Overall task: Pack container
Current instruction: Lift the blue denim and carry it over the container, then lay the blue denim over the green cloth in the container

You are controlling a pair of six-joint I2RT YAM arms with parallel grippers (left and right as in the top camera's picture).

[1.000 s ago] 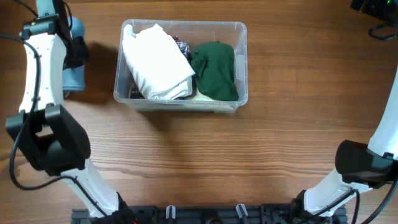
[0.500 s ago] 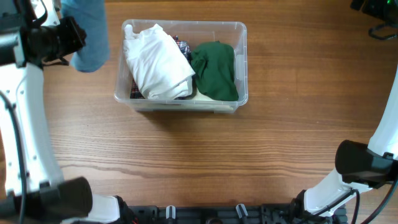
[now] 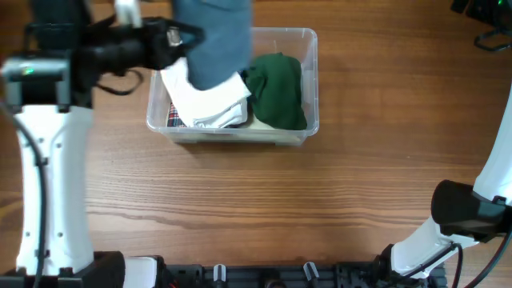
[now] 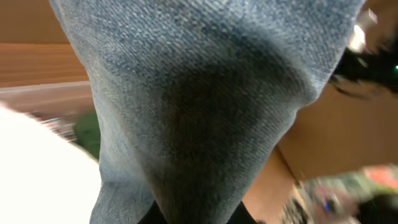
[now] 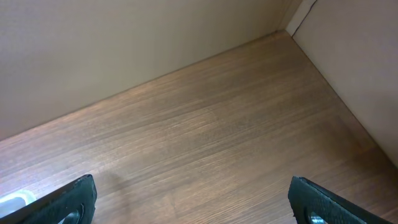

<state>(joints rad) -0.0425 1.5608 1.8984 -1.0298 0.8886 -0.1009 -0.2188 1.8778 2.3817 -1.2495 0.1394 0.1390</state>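
The clear plastic container (image 3: 312, 80) stands at the table's top middle, holding a folded white garment (image 3: 210, 100), a dark green garment (image 3: 278, 90) and a plaid item at the bottom left. My left gripper (image 3: 182, 36) is shut on a blue denim garment (image 3: 216, 40) and holds it hanging over the container's left half. In the left wrist view the denim (image 4: 205, 106) fills the middle of the frame and the fingertips show at the bottom edge. My right gripper (image 5: 193, 202) is open and empty over bare wood; only the right arm's base (image 3: 468, 212), elbow and part of its wrist show in the overhead view.
The wooden table (image 3: 320, 192) stretches in front of the container. A wall meets the table in the right wrist view (image 5: 124, 37). Part of my right arm's wrist shows at the overhead's top right corner.
My left arm has lifted the denim garment from the table's left side and swung it right, so it now hangs over the container. The right arm has not moved.
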